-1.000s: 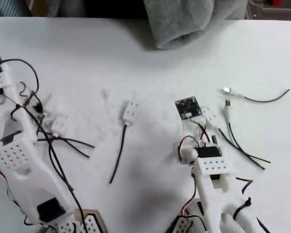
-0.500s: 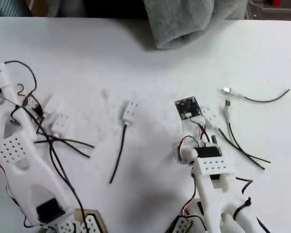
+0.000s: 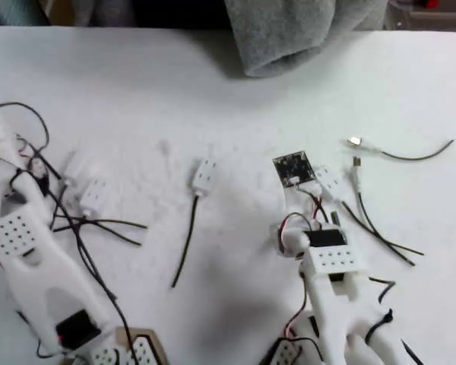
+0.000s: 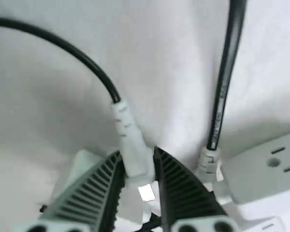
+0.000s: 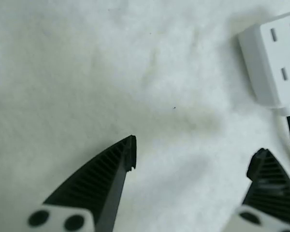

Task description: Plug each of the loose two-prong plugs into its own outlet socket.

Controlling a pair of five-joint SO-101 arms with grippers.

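My left gripper [image 4: 137, 155] is shut on a white plug [image 4: 130, 145] whose black cord [image 4: 63, 46] curves away over the table. Beside it lies a white outlet socket [image 4: 266, 169] with its own black cord [image 4: 227, 72]. In the high view this arm stands at the left by a socket [image 3: 93, 196]. Another socket [image 3: 205, 175] with a black cord lies mid-table. My right gripper [image 5: 195, 152] hangs open over bare table, a white socket [image 5: 275, 63] off to one side. Two loose plugs [image 3: 355, 141] [image 3: 356, 163] lie at the right.
A grey cloth [image 3: 289, 34] hangs over the table's far edge. Thin black cords [image 3: 380, 228] trail across the right side, near the right arm [image 3: 330, 262]. Loose black wires [image 3: 106, 224] lie beside the left arm [image 3: 30, 258].
The left arm has shifted to the left, uncovering a white piece beside the left socket. The right arm and the other sockets and plugs have stayed put.
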